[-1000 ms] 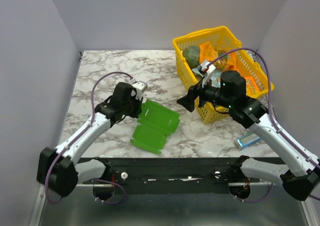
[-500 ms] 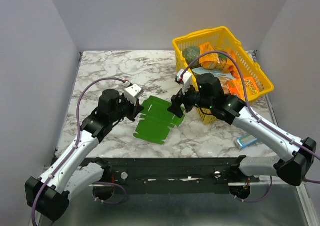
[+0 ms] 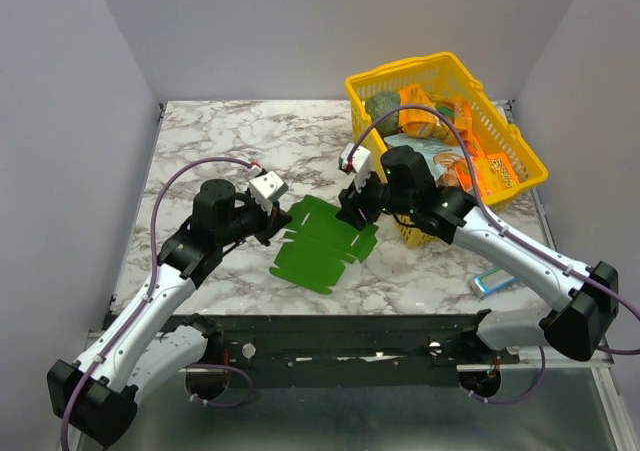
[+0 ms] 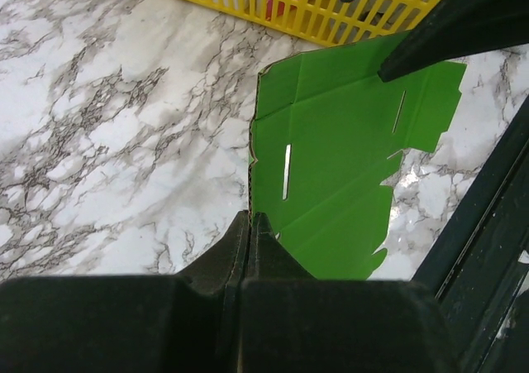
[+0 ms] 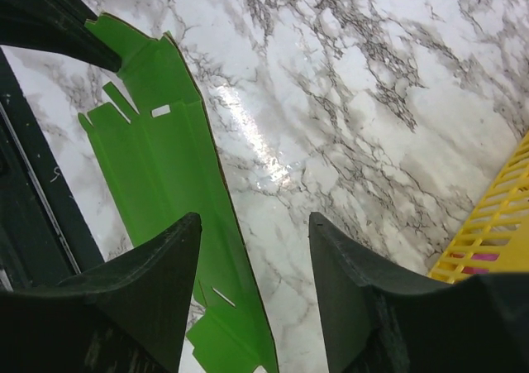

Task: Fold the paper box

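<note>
The paper box (image 3: 325, 243) is a bright green flat creased cut-out with slots, held up above the marble table left of the basket. My left gripper (image 3: 272, 221) is shut on its left edge; in the left wrist view the card's edge (image 4: 347, 166) runs into the closed jaws (image 4: 250, 217). My right gripper (image 3: 350, 209) is open over the card's far right edge. In the right wrist view one finger (image 5: 165, 265) hangs over the green card (image 5: 157, 166), the other finger (image 5: 347, 265) over bare marble, with the card's edge between them.
A yellow plastic basket (image 3: 520, 176) full of snack packs stands at the back right, just behind my right arm. A blue-and-white pack (image 3: 496, 281) lies near the front right. A black rail (image 3: 340, 336) runs along the table's near edge.
The right arm swung left from the basket to the card's right edge and its jaws narrowed. The left arm shifted, and the card, partly folded up earlier, now is flatter.
</note>
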